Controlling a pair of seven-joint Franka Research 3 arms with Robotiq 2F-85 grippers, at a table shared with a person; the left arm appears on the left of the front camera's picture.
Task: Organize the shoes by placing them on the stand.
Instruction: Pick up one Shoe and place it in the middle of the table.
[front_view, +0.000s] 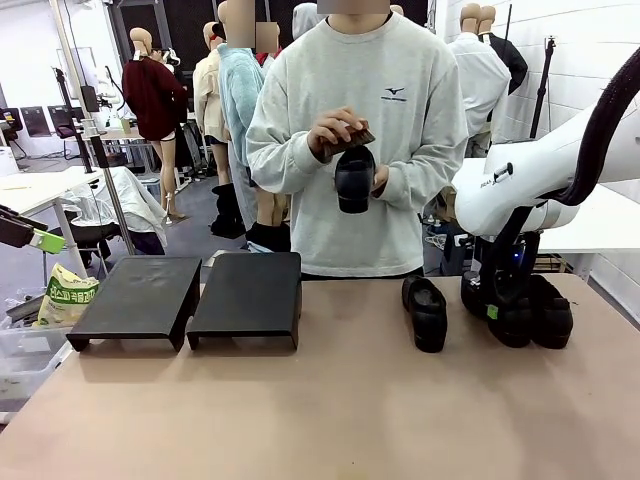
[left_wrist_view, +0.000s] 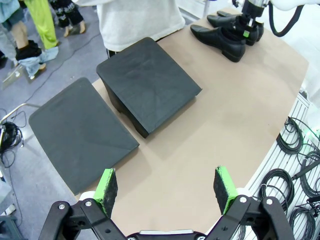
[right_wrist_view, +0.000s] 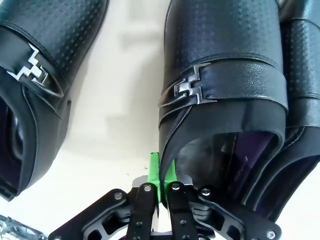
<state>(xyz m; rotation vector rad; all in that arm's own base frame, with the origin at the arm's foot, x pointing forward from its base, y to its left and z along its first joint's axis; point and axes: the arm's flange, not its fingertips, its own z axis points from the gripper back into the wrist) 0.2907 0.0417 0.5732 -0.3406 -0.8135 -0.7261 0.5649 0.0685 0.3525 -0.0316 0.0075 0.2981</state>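
My left claw (left_wrist_view: 165, 187) is hovering at the far left over the near edge of the table (left_wrist_view: 210, 135), its jaws standing wide apart and gripping nothing. Beyond it two dark stands are sitting side by side on the tabletop: the left stand (front_view: 135, 295) and, just beside it, the right stand (front_view: 248, 292). At the far side a person is standing and holding the first shoe (front_view: 354, 178) in both hands (front_view: 335, 130) at chest height, well above the table. Right of the stands, the lone shoe (front_view: 427, 312) is lying on the table by itself. Further right, my right claw (right_wrist_view: 160, 172) is reaching down and pinching its green pads together on the thin side wall of the middle shoe (right_wrist_view: 225, 90), beside its opening and below its silver zigzag buckle. That shoe is resting on the table. The last shoe (front_view: 552, 312) is lying against its right side.
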